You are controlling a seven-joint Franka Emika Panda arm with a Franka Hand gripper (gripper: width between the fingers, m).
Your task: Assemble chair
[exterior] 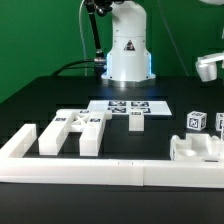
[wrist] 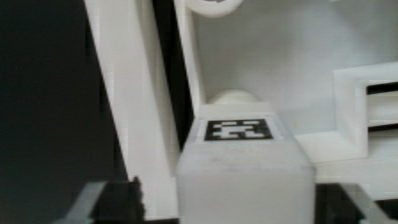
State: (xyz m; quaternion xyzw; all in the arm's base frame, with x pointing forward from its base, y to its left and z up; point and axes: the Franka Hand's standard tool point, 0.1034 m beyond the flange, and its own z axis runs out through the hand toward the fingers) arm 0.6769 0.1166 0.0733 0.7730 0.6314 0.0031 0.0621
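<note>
white chair parts on blk table, marker board near robot base

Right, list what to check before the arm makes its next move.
1. gripper above the parts on the exterior view's right: ok.
2. tagged piece centred in the wrist view: ok.
3. jaws closed on it: not yet.
4. other parts lying apart, on the exterior view's left: ok.
5. marker board uncovered: ok.
</note>
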